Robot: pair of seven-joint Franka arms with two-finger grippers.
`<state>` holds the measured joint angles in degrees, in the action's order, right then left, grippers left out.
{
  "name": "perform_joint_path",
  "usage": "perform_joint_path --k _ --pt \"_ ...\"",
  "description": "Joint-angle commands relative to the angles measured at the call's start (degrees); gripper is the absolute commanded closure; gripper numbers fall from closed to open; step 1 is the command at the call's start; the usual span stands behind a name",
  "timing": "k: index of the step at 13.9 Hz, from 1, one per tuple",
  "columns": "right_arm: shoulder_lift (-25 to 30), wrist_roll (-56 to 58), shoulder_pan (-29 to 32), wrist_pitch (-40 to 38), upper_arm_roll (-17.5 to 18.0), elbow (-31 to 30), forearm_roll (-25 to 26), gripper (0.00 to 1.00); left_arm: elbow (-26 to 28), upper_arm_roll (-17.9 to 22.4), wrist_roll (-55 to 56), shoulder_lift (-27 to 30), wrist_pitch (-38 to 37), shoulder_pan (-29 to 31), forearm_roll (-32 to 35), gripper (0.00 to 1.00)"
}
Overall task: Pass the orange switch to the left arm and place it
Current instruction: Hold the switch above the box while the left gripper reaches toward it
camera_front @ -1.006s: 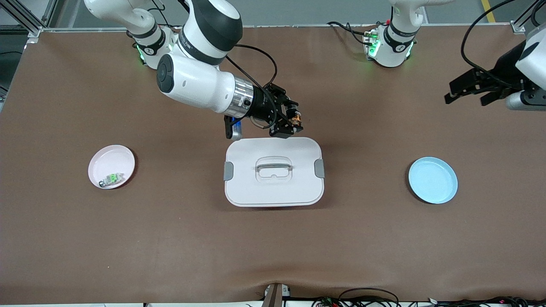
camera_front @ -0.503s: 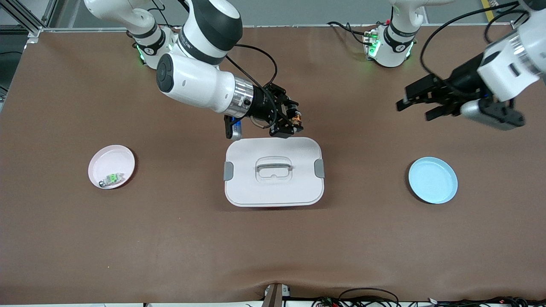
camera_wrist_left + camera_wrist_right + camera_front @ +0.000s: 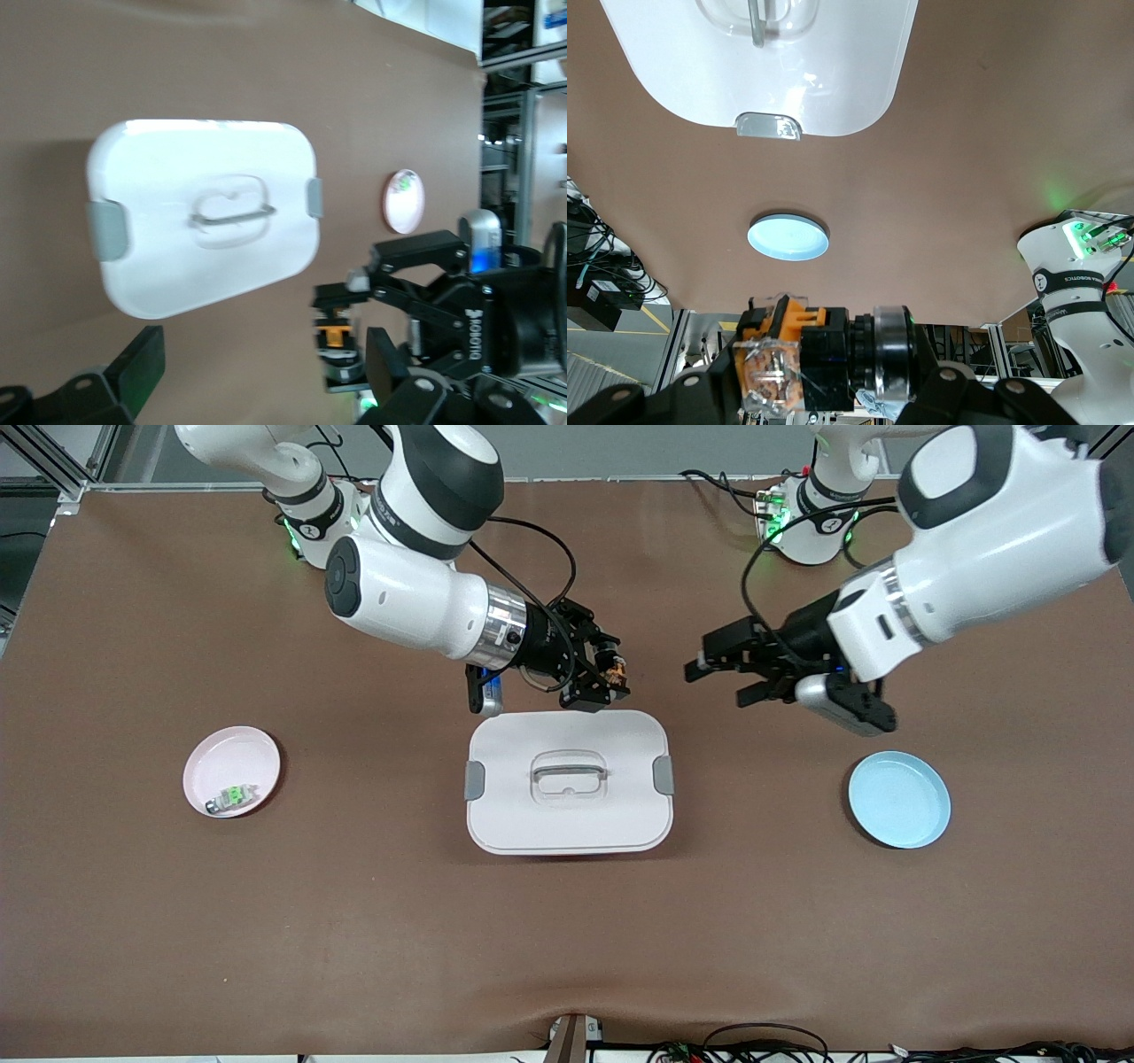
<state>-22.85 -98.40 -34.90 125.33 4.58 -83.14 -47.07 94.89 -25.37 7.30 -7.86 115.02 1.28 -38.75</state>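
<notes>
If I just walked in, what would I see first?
Two big white arms facing each other above the table. The right gripper pinches the tiny orange switch in the air, just over the edge of the big white box in the middle of the table. The left gripper is open, over bare table beside the box, pointing at the switch.

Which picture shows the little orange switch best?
The right wrist view: the orange switch fills the foreground, clamped in the right gripper, its orange body and clear end plain. In the front view it is a tiny speck. The left wrist view shows it small, between those fingers.
</notes>
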Motion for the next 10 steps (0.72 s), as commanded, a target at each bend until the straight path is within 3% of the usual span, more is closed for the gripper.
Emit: perform_joint_path --k 1,5,10 --pt "-0.62 -0.74 -0.7 0.09 -0.54 1.4 -0.91 0.74 3.71 -3.18 0.0 1.35 3.53 0.74 -2.74 0.0" --pt "-0.71 -0.65 -0.78 0.09 -0.54 1.4 -0.91 0.74 6.08 -5.47 -1.4 1.53 5.3 0.65 -3.44 0.02" --pt "-0.71 -0.47 -0.7 0.09 -0.63 1.31 -0.91 0.74 8.37 -8.81 -2.03 1.44 10.82 0.65 -6.33 0.13"
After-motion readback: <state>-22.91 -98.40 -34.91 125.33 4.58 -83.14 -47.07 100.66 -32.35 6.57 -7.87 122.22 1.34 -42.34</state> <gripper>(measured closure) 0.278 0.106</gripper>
